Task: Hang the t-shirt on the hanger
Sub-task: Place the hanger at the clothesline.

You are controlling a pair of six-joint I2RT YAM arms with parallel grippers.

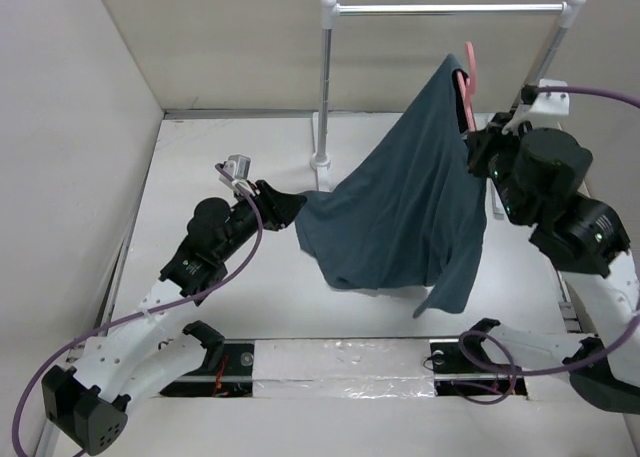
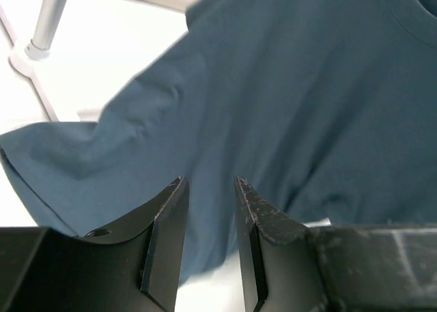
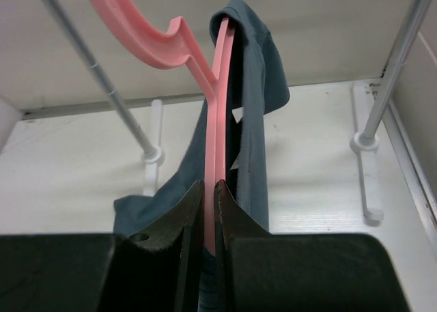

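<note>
**Limp t-shirt (image 1: 400, 217), stiff hanger (image 1: 470, 77)**

Top view: the dark cloth drapes off the raised hanger, hem beside the left tool (image 1: 290, 209).
Left wrist: jaws apart; a hem fold looks best to pinch.
Right wrist: right tool (image 3: 208, 186) clamped on the thin hanger.

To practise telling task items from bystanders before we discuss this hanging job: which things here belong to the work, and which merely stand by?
Belong to the job:
- t-shirt, partly over the hanger
- hanger, clamped in the right gripper
- left gripper, nearly closed at the shirt's lower edge
- metal rail on white posts

Standing by:
- table
</note>
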